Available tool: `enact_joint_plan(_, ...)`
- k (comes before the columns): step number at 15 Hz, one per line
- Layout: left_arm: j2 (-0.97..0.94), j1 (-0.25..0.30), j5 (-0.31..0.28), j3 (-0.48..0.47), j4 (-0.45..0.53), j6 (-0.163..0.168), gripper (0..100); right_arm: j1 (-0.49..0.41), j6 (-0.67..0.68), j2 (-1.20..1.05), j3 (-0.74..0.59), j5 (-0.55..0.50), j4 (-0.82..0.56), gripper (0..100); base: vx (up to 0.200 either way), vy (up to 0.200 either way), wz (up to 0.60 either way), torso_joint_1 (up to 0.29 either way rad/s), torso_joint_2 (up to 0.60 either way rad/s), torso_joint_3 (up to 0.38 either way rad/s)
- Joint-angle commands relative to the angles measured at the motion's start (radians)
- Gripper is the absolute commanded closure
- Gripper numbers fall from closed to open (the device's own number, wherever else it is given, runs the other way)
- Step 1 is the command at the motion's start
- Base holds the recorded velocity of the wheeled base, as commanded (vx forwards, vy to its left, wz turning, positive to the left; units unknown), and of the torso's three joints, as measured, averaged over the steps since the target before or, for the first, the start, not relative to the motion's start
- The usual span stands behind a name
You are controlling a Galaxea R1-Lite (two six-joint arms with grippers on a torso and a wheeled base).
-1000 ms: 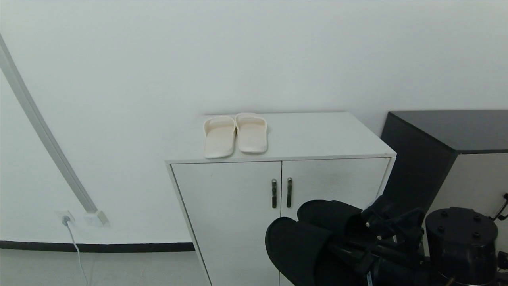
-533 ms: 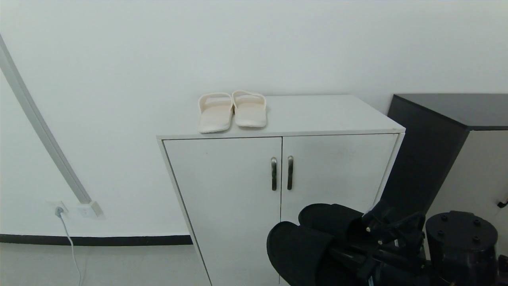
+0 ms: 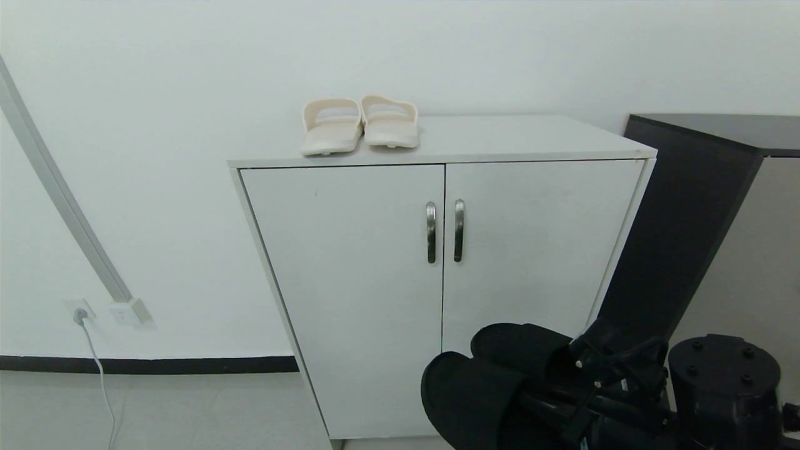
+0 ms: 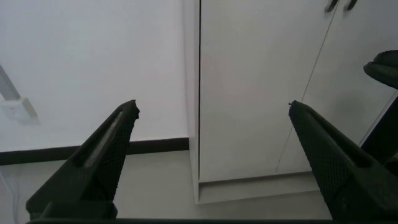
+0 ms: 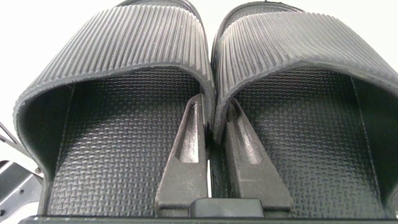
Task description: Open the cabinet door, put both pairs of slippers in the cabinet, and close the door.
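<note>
Left gripper (image 4: pixel 212 109): jaws wide apart, empty, with the cabinet (image 4: pixel 249 74) corner straight ahead of them. Cream slippers (image 3: pixel 359 124) sit on the cabinet top. Both doors are shut, 2 handles (image 3: pixel 444 231) side by side. Right gripper (image 5: pixel 214 109): jaws pinch the black slippers (image 3: pixel 494 375) by their 2 inner walls. Step in hand: opening the door. The free left jaws likely take a handle next.

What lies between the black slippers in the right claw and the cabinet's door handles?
Only bare white door front, seen in the head view; the black slippers in the right claw sit below the handles.

White wall (image 3: pixel 156 94), seemingly grey floor (image 3: pixel 187 412), dark unit (image 3: pixel 681 237)
</note>
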State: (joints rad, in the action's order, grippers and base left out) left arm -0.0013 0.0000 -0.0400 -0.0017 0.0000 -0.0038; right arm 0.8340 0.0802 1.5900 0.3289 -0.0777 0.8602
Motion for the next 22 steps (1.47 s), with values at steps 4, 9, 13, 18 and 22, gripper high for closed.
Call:
enact_joint_plan(4,0.001,0.0,0.008,0.0,0.0,-0.001,0,0.0,0.0,0.01,-0.005,0.001,0.0,100,0.0,0.0,0.0,-0.034,0.38,0.323)
enact_joint_plan(9,0.004,0.0,0.002,-0.003,-0.003,0.022,0,0.0,-0.002,0.002,-0.005,-0.001,0.002,100,0.0,0.0,0.0,-0.009,0.07,0.069)
enact_joint_plan(13,0.001,0.0,0.011,-0.017,-0.009,-0.016,0,0.0,-0.002,0.004,-0.005,-0.001,0.002,100,0.0,0.0,0.0,0.0,0.0,0.0)
enact_joint_plan(18,0.277,-0.005,-0.169,-0.121,-0.012,-0.028,0,0.002,0.0,0.007,-0.005,-0.001,0.002,100,0.0,0.0,0.0,0.0,0.0,0.0)
enact_joint_plan(22,0.607,-0.011,-0.403,-0.222,-0.17,-0.022,0,0.004,-0.002,0.001,-0.007,-0.002,0.002,100,0.0,0.0,0.0,0.0,0.0,0.0)
